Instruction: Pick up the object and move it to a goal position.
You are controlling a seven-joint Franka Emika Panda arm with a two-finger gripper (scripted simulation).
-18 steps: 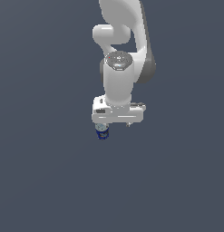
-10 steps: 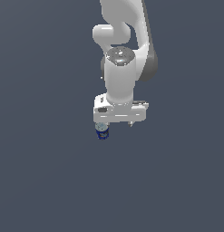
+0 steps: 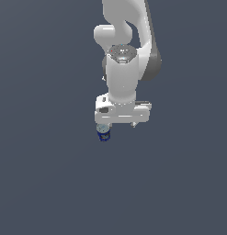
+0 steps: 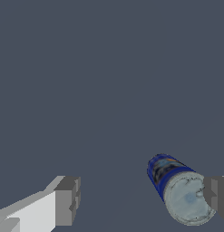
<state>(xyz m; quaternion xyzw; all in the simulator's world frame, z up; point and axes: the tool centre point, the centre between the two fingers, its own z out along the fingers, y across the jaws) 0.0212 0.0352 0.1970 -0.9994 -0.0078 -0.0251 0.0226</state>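
Exterior view first: I see the white Franka arm point(image 3: 124, 55) reaching down from the upper edge of the picture, its links stacked almost in line so that I look along the wrist onto the round grey flange, and the white gripper point(image 3: 118, 125) hangs below the broad hand block over a plain dark grey-blue floor point(image 3: 46, 183). The small dark-blue tapered cup with a pale silvery lid point(image 3: 103, 133) peeks out under the hand block at its end toward the exterior view's left, mostly in view; from here I cannot tell whether it rests on the floor. On the wrist view the gripper point(image 4: 145, 201) stands wide open, one grey fingertip pad point(image 4: 68, 200) on its white finger well apart from the cup point(image 4: 179, 195), the other grey pad point(image 4: 217, 198) touching or just beside the cup's lid end. The cup lies tilted with the silvery lid facing the camera and its blue side with an orange-printed label behind, off-centre in the gap and gripped by nothing that I can see
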